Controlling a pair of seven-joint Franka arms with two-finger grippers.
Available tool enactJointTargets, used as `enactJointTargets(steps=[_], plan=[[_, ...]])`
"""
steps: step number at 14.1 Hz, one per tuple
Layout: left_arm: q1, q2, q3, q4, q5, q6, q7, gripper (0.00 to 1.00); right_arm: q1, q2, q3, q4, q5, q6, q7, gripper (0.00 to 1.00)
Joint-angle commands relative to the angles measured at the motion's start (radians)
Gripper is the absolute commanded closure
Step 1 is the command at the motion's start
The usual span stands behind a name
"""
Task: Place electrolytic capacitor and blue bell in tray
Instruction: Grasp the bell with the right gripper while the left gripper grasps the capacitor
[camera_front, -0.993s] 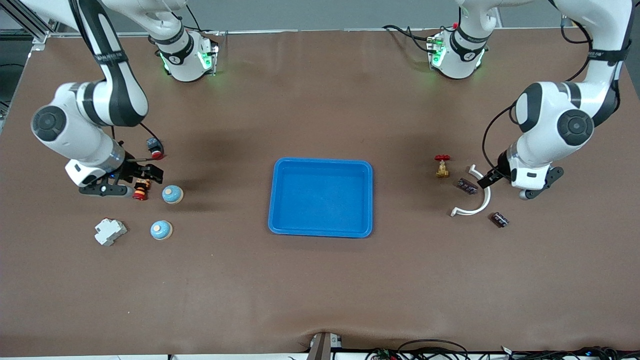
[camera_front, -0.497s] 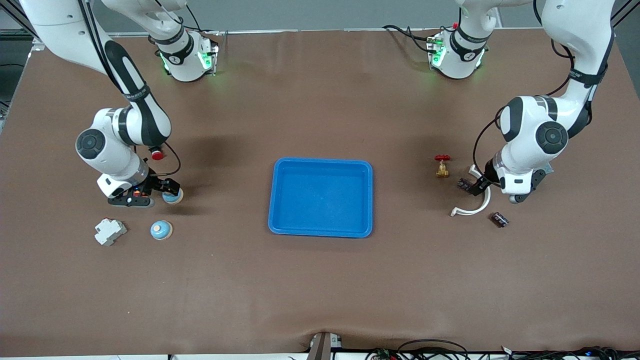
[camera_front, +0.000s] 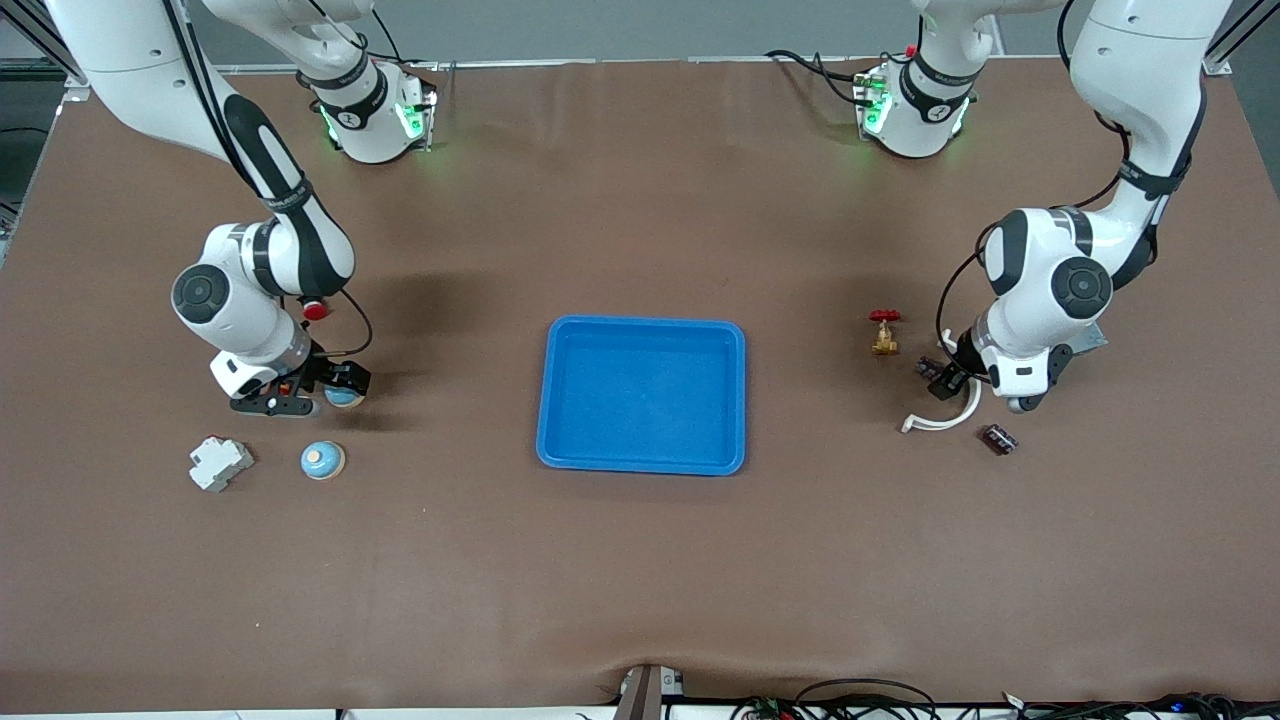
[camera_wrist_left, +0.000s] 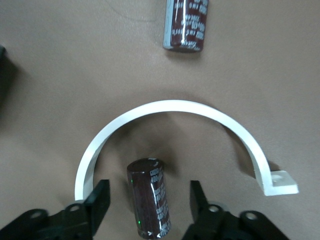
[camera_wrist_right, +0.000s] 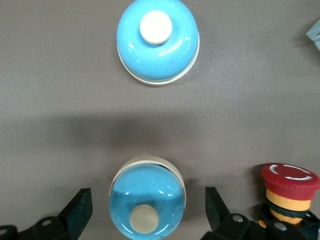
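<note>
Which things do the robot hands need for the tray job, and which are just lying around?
For the job:
tray
blue bell between the open right hand
electrolytic capacitor between the open left hand

Just lying about:
second blue bell
second capacitor
white curved bracket
red emergency stop button
brass valve
white breaker

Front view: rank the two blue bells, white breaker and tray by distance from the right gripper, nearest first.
1. Blue bell between the right gripper fingers.
2. Second blue bell, nearer the camera.
3. White breaker, beside that bell.
4. Tray, at table centre.
</note>
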Motion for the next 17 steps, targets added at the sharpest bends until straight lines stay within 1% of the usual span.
enactJointTargets(steps=[1,2,3,4,5,6,7,8,9,11,13,15,17], plan=[[-0.007,0.006,-0.003,-0.007,0.003,0.027,-0.020,0.38,0.005,0.024,-0.004,-0.003,-0.003,0.032,0.021,0.00],[-0.008,0.012,-0.003,-0.007,0.003,0.029,-0.020,0.46,0.007,0.026,-0.004,-0.003,-0.003,0.034,0.021,0.00],[-0.008,0.013,-0.003,-0.007,0.004,0.029,-0.020,0.58,0.005,0.026,-0.004,-0.003,-0.003,0.032,0.021,0.00],[-0.010,0.010,-0.003,-0.007,0.004,0.029,-0.020,0.78,0.004,0.026,-0.004,-0.003,-0.004,0.032,0.020,0.00],[-0.010,0.006,-0.003,-0.007,0.004,0.029,-0.020,0.95,0.005,0.026,-0.004,-0.003,-0.004,0.031,0.018,0.11],[-0.008,0.001,-0.003,-0.006,0.004,0.028,-0.019,1.00,0.005,0.026,-0.004,-0.003,-0.004,0.029,0.018,0.42],[-0.008,-0.010,-0.003,-0.006,0.010,0.028,-0.019,1.00,0.008,0.024,-0.004,-0.003,-0.004,0.024,0.021,0.87],[-0.008,-0.022,-0.005,-0.004,0.010,0.026,-0.019,1.00,0.018,0.024,-0.004,-0.003,-0.003,0.020,0.023,1.00],[-0.008,-0.039,-0.006,-0.001,0.010,0.020,-0.019,1.00,0.025,0.024,-0.004,-0.001,-0.003,0.018,0.038,1.00],[-0.007,-0.074,-0.037,0.015,0.010,-0.024,-0.022,1.00,0.065,0.009,-0.004,0.008,-0.003,-0.012,0.096,1.00],[-0.008,-0.088,-0.054,0.081,0.010,-0.110,-0.025,1.00,0.111,-0.015,-0.002,0.040,-0.004,-0.101,0.183,1.00],[-0.008,-0.085,-0.103,0.144,0.010,-0.175,-0.087,1.00,0.163,-0.031,-0.001,0.097,-0.003,-0.222,0.283,1.00],[-0.013,-0.073,-0.175,0.195,0.010,-0.187,-0.204,1.00,0.237,-0.051,-0.001,0.137,-0.003,-0.297,0.409,1.00]])
